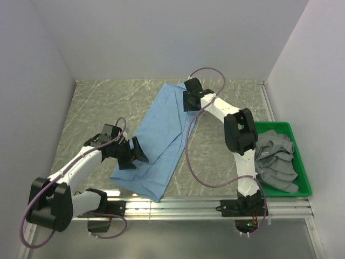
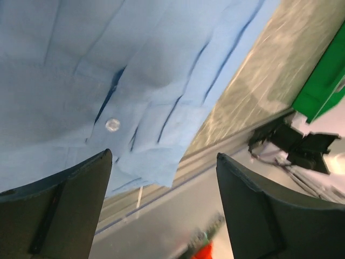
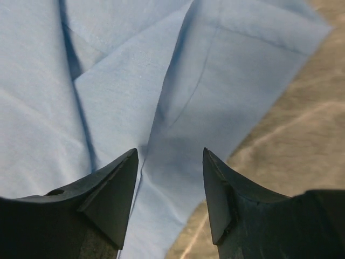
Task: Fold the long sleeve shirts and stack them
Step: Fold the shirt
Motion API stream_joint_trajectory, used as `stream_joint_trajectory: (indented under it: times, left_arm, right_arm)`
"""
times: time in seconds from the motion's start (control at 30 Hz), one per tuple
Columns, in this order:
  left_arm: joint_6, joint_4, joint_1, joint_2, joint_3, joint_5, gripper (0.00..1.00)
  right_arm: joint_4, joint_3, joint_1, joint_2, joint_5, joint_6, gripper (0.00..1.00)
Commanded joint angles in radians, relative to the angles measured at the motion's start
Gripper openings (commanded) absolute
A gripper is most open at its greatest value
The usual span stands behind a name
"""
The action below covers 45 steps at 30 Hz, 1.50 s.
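A grey marbled table (image 1: 97,108) is being enclosed by plain white walls (image 1: 161,38) on three sides. A green tray (image 1: 276,127) is being kept at its right edge, with a metal rail (image 1: 178,208) bordering the near side.

No writing, label, brand, number or sign can be read on anything in view here

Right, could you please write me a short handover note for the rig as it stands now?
Left hand: open, empty, at the near left edge of the blue shirt.
Right hand: open, empty, over its far end.
Shirt lies on the table, folded lengthwise into a long strip.
Grey clothes lie in the green tray, right side.
To do: fold the strip shorter, then stack.
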Motion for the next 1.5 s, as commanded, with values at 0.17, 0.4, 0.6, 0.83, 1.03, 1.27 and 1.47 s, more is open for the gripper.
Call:
stream_joint_trajectory:
  times: [0.17,0.4,0.6,0.83,1.03,1.27,1.47]
  left_arm:
    - [0.060,0.073,0.000,0.082,0.285,-0.246,0.79]
    - [0.104,0.131,0.000,0.361,0.449,-0.353,0.70]
    - [0.077,0.159,0.000,0.496,0.442,-0.335,0.64]
    - [-0.041,0.180,0.000,0.507,0.354,-0.321,0.57]
    - [-0.182,0.321,0.000,0.493,0.224,-0.228,0.56]
    - [-0.362,0.484,-0.057,0.511,0.205,-0.146,0.59]
    - [-0.376,0.459,-0.074,0.493,0.300,-0.190,0.68]
  right_arm:
    - [0.051,-0.254,-0.007,-0.314,-0.080,0.177,0.59]
    - [0.221,-0.538,0.001,-0.446,-0.235,0.390,0.45]
    - [0.301,-0.581,-0.004,-0.353,-0.281,0.463,0.44]
    - [0.260,-0.471,-0.007,-0.216,-0.243,0.451,0.45]
    - [0.103,-0.229,-0.039,-0.040,-0.240,0.398,0.47]
    - [0.045,-0.159,-0.056,0.006,-0.309,0.337,0.48]
    - [0.125,-0.271,-0.062,-0.154,-0.252,0.302,0.51]
